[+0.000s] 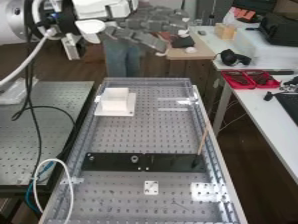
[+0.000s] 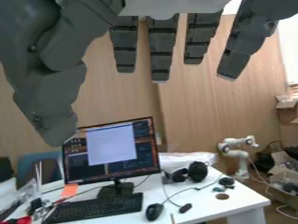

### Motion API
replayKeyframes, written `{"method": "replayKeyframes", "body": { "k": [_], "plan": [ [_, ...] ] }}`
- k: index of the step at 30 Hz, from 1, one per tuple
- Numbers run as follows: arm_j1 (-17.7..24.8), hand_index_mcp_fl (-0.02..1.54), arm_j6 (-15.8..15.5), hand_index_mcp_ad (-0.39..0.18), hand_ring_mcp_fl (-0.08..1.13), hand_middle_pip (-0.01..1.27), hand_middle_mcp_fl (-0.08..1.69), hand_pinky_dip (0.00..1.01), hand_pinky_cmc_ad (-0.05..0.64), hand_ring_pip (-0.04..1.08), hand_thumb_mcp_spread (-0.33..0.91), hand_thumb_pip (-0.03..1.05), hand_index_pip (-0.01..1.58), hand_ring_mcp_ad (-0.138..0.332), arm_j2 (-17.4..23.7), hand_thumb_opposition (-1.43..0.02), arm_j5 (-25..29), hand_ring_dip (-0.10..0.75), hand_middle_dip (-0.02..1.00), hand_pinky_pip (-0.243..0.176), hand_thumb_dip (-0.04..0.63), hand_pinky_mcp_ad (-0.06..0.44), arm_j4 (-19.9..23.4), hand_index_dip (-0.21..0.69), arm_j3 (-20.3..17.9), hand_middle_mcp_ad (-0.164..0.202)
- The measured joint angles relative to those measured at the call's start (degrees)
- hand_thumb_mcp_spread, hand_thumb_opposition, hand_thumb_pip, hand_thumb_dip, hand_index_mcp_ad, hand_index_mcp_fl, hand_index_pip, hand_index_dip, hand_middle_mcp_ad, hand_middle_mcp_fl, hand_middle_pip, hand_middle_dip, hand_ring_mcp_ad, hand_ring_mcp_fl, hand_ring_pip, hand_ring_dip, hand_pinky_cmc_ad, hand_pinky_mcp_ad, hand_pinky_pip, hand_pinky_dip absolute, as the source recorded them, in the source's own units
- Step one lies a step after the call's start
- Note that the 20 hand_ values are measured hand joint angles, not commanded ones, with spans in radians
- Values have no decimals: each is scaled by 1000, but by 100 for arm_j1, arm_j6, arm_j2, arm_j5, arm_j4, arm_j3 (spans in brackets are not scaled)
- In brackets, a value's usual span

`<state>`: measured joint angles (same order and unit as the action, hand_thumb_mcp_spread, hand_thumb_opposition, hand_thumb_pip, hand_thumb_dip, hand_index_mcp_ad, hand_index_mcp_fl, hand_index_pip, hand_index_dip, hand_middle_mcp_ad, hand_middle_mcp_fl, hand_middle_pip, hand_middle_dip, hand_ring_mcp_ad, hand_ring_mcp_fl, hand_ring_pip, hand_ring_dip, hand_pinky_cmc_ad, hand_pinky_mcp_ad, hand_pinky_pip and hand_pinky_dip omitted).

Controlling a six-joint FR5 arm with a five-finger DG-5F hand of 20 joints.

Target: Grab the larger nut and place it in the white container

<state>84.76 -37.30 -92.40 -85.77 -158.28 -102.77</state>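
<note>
Behind everything, we see wood panelling (image 2: 199, 110) and a monitor (image 2: 112, 150), with a keyboard (image 2: 96, 206) and 1 pair of black headphones (image 2: 197, 171) near it. Below, our perforated tabletop (image 1: 126, 135) stretches away from the high view's camera.

Above the tabletop's far end, well apart from everything on it, we find the hand (image 1: 149, 25) at the end of the white arm (image 1: 106, 9), which comes in from the high view's upper left. The hand lies roughly level there, its fingers (image 1: 156, 15) extended towards the view's right. In the wrist view the fingers hang nearly straight, side by side with gaps between them, and the thumb (image 2: 50, 105) stands off to the side, slightly bent. It is released, grasping nothing.

The white container (image 1: 115, 98) sits upright on a flat white plate (image 1: 124, 112), near the tabletop's far left corner. Nearer us, the flat black bar (image 1: 113, 162) lies crosswise, with the smaller nut (image 1: 91, 158) and the bearing (image 1: 134, 159) standing on it, apart from each other. A thin stick (image 1: 202, 142) rises at a tilt by the bar's right end.
</note>
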Motion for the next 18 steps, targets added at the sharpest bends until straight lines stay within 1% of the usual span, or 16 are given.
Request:
{"method": "replayKeyframes", "body": {
  "k": [9, 18],
  "plan": [
    [-78, 188, -52, -103, 16, 112, 199, 374, 335, 99, 239, 595, 120, 134, 3, -759, -264, 56, 206, -58, 222, 279, -22, 24, 86, 58],
    [-89, 188, -124, -103, 16, 112, 199, 374, 335, 99, 239, 595, 117, 134, 188, -759, -309, 56, 206, -58, 222, 279, -97, 28, -46, 58]
  ]
}}
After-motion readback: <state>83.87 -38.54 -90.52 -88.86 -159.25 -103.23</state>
